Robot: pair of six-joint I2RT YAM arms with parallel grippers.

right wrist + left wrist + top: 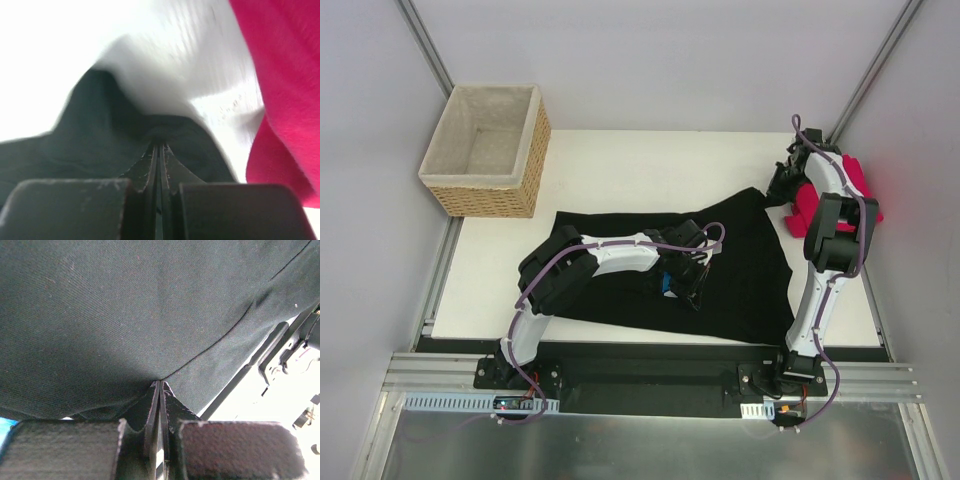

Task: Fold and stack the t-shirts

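Observation:
The black t-shirt lies spread across the middle of the table, a bit of its blue print showing beside my left arm. My left gripper is shut on a fold of the black t-shirt near its middle; the jaws meet with cloth pinched at their tips. My right gripper is at the shirt's far right corner, its jaws shut on the black cloth. The pinkish-red t-shirt lies bunched at the table's right edge, just right of that gripper.
A wicker basket with pale lining stands on the table's far left corner. The white table is bare behind the black shirt. Grey walls close in on both sides; the right arm's upper links stand over the pink shirt.

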